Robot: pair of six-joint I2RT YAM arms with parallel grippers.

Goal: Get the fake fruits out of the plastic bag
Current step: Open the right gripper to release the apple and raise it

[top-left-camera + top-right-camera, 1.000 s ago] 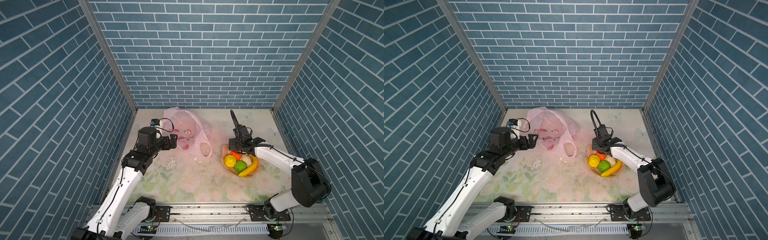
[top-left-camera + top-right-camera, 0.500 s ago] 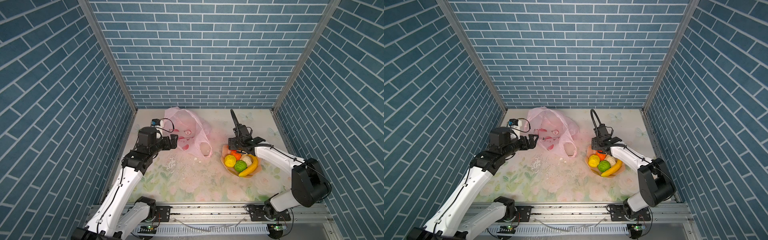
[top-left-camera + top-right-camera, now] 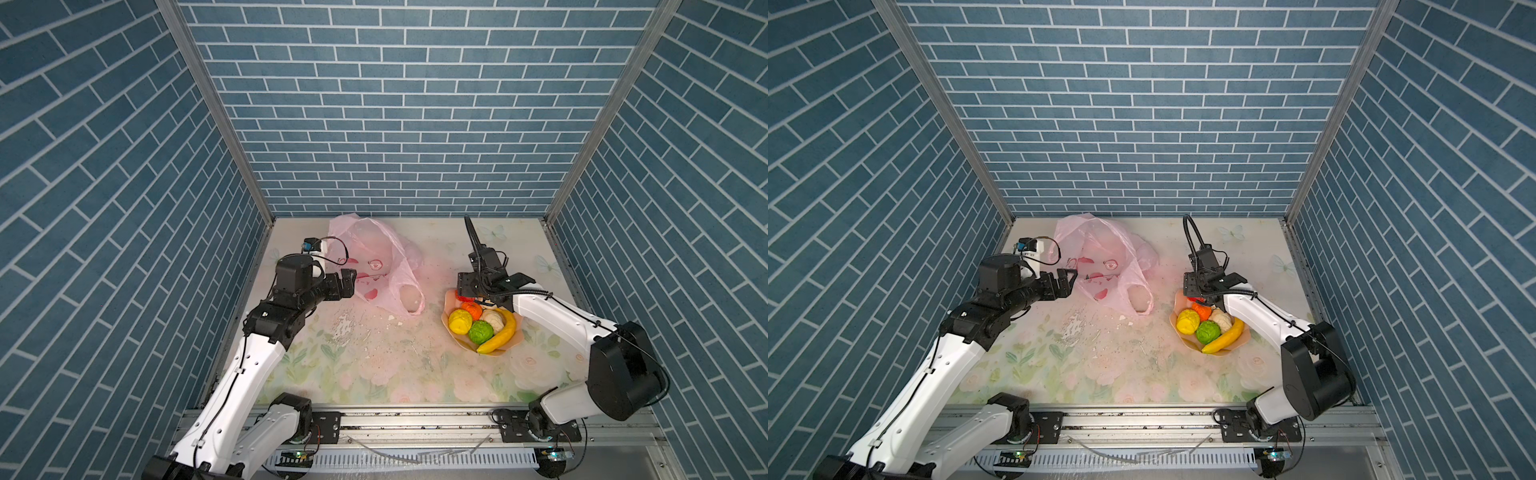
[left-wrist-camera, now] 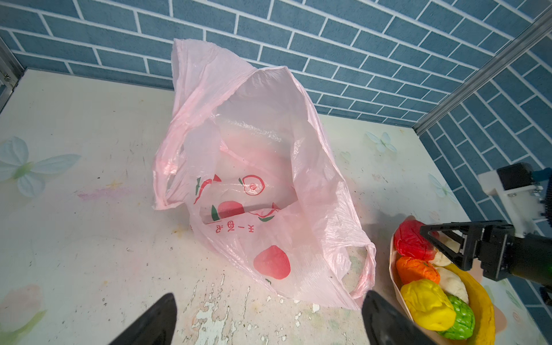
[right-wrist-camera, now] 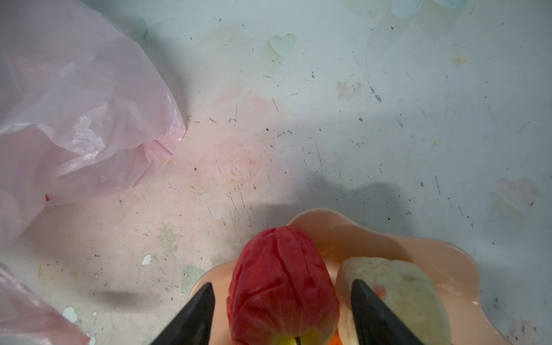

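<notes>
Bag (image 3: 376, 266) — bare tabletop (image 3: 432, 289) — bowl rim (image 3: 514, 341)

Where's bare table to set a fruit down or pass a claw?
Free: the wide front strip of table before the plastic bag and bowl, and the back right corner behind the bowl. Crowded: the heaped bowl, right claw straddling its red apple; the bag-to-bowl gap is narrow.

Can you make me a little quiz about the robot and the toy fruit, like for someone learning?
1. True or false: the banana lies in the bowl.
2. Which fruit sits between the fingers of the right hand? A orange, B red apple, C green ball.
3. Fill in: the left hand is ___ and holds nothing.
Key: 1 true; 2 B; 3 open.
</notes>
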